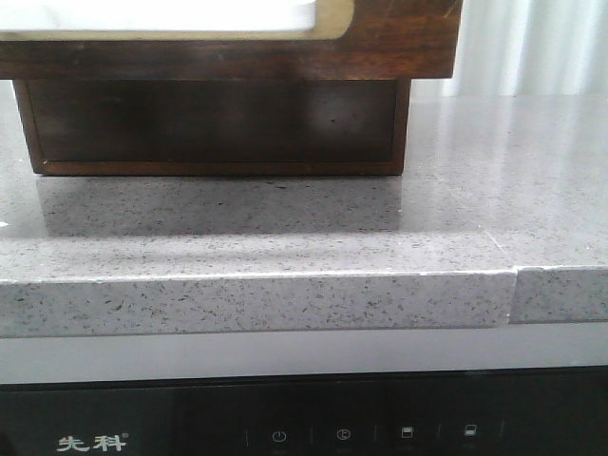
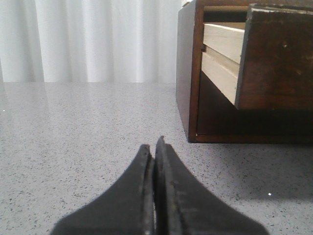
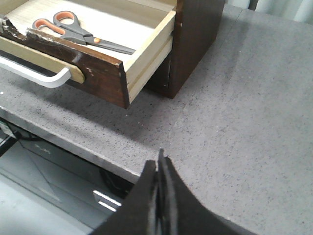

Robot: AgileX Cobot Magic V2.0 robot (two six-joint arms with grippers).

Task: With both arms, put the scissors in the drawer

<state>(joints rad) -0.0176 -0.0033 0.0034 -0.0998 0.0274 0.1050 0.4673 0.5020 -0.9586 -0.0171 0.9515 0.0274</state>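
Observation:
The scissors (image 3: pixel 83 34), grey handles with orange-lined loops and dark blades, lie flat inside the drawer (image 3: pixel 105 78), which stands pulled out of the dark wooden cabinet (image 3: pixel 195 44). My right gripper (image 3: pixel 158 164) is shut with nothing in it, hovering near the counter's front edge, well apart from the drawer. My left gripper (image 2: pixel 154 146) is shut and empty, low over the countertop beside the cabinet (image 2: pixel 188 73), with the drawer (image 2: pixel 274 58) jutting out. In the front view the drawer front (image 1: pixel 380 43) fills the top; neither gripper shows there.
The grey speckled countertop (image 1: pixel 285 237) has a front edge with a seam (image 1: pixel 514 285) at the right. Below it is a black appliance panel (image 1: pixel 304 427). White curtains (image 2: pixel 98 39) hang behind. The drawer carries a white bar handle (image 3: pixel 34 73).

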